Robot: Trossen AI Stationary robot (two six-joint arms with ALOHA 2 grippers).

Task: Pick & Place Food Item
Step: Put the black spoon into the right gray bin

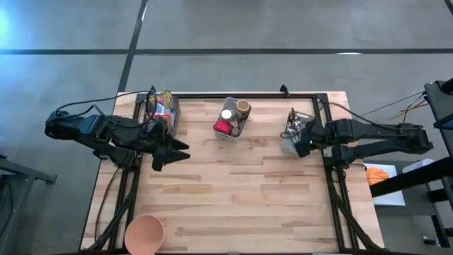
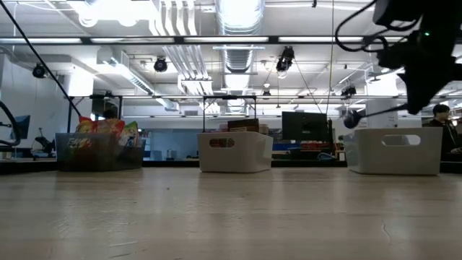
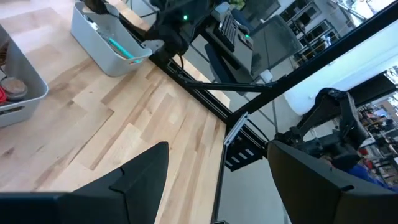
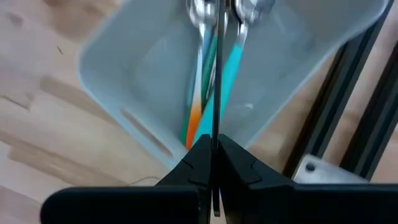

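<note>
Robotics lab, exposed ceiling ducts [image 2: 238, 29], strip lighting, monitors [image 2: 307, 126], concrete floor [image 1: 283, 28]

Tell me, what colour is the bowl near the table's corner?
Pinkish orange bowl; the high view shows it best.

Three bins stand along the upper edge of the desk [image 1: 233, 205] in the high view: a dark bin [image 1: 162, 113] at upper left stuffed with snack packets [image 1: 164, 104] too crowded to count, a white bin [image 1: 232, 120] at upper centre, and a grey bin [image 1: 296, 133] at upper right. One pink bowl [image 1: 144, 234] sits at lower left. Two arms reach in, one from each side. The grey bin holds at least three utensils [image 4: 211, 81].
</note>
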